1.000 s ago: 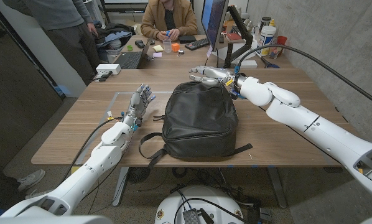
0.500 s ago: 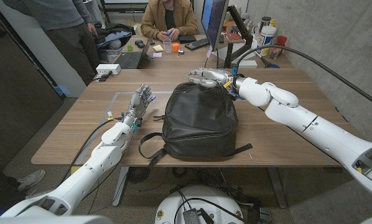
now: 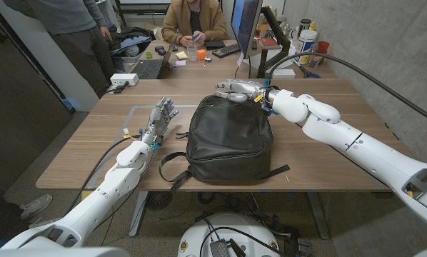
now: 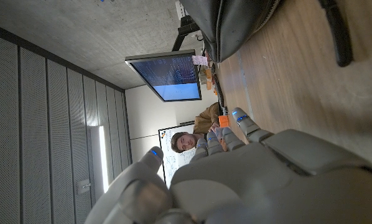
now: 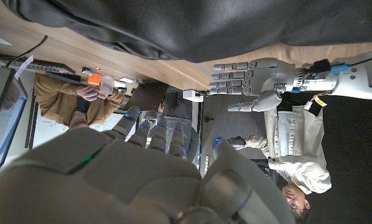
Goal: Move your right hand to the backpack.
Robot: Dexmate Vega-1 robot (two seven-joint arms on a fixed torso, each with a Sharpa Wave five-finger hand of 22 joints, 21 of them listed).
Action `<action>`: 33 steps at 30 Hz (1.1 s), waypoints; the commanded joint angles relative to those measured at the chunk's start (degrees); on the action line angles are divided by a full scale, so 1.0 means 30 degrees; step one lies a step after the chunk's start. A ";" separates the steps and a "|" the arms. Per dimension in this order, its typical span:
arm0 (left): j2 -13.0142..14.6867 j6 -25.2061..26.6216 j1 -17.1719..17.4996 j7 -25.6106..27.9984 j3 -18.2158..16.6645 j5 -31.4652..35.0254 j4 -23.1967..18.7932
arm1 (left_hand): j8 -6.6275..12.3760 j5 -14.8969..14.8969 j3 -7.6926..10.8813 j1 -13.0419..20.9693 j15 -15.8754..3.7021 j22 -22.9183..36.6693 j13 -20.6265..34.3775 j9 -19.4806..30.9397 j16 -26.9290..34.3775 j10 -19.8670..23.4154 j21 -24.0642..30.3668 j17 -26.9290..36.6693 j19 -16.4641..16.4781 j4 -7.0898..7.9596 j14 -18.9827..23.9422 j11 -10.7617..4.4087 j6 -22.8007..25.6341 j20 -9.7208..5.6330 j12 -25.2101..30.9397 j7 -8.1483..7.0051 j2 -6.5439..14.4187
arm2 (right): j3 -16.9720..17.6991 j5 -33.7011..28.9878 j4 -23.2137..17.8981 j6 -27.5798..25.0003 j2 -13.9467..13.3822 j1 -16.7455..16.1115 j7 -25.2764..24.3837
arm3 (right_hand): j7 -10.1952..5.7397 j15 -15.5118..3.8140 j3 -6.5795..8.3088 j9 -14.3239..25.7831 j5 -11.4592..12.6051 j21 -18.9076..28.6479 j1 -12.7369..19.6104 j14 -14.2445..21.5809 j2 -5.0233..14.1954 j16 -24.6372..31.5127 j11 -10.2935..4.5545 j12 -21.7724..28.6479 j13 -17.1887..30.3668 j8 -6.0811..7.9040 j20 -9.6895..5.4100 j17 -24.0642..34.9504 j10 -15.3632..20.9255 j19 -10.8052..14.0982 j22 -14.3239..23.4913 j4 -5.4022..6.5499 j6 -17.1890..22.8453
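1. From the head view, your right hand (image 3: 236, 88) sits at the far, top end of the black backpack (image 3: 228, 135), fingers stretched out and apart toward your left, gripping nothing. Whether it touches the fabric, you cannot tell from there.
2. The right wrist view adds what the head view hides: the backpack's (image 5: 192, 25) dark bulk looms just beyond your own fingers (image 5: 164, 134), and your left hand (image 5: 251, 78) shows past it with fingers straight and together, thumb apart.
3. The head view shows that left hand (image 3: 161, 116) standing upright beside the backpack, apart from it, holding nothing.
4. The left wrist view catches the backpack's (image 4: 236, 18) side and a strap (image 4: 335, 34) lying on the wooden table (image 4: 298, 93).
5. The backpack lies mid-table, long axis running from you toward the far side, top end away, straps (image 3: 172, 168) trailing at the near edge.
6. A seated person (image 3: 193, 18) works at the far end.
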 commanded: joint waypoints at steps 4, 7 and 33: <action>0.0009 0.0053 -0.0001 0.0028 -0.0006 0.0010 0.0014 | -0.0044 0.0083 -0.0112 0.0038 -0.0518 0.0041 0.0045 0.0113 -0.0042 0.0010 -0.0096 0.0040 0.0073 -0.0020 0.0081 0.0122 0.0084 -0.0275 0.0036 -0.0032 0.2104 | -0.0272 -0.0548 0.0126 -0.0116 0.0115 0.0157 0.0238 | 0.0003 -0.0148 -0.0056 0.0041 0.0066 -0.0040 0.0292 -0.0158 0.0095 0.0036 -0.0013 -0.0023 0.0044 -0.0017 -0.0585 0.0039 -0.0215 0.0120 0.0085 -0.0151 -0.0194; 0.0006 0.0040 0.0007 0.0036 -0.0010 0.0014 0.0022 | -0.0045 0.0084 -0.0115 0.0037 -0.0498 0.0042 0.0045 0.0113 -0.0042 -0.0007 -0.0109 0.0040 0.0081 -0.0019 0.0081 0.0100 0.0083 -0.0262 0.0028 -0.0029 0.2105 | -0.0302 -0.0626 0.0136 -0.0118 0.0130 0.0172 0.0257 | -0.0003 -0.0140 -0.0061 0.0040 0.0071 -0.0084 0.0404 -0.0161 0.0042 0.0015 -0.0009 -0.0016 0.0044 -0.0013 -0.0576 0.0022 -0.0208 0.0140 0.0082 -0.0251 -0.0207; 0.0068 0.0006 0.0038 -0.0120 -0.0068 -0.0069 0.0083 | -0.0046 0.0091 -0.0120 0.0036 -0.0478 0.0048 0.0046 0.0113 -0.0052 -0.0011 -0.0233 0.0040 0.0106 -0.0012 0.0065 0.0095 0.0090 -0.0259 0.0016 -0.0038 0.2133 | -0.0753 -0.1793 0.0132 -0.0392 0.0296 0.0296 0.0575 | 0.0007 -0.0139 -0.0086 0.0034 0.0076 -0.0280 0.0918 -0.0173 -0.0182 -0.0042 0.0044 -0.0003 0.0044 0.0010 -0.0530 -0.0014 -0.0221 0.0259 0.0070 -0.0712 -0.0242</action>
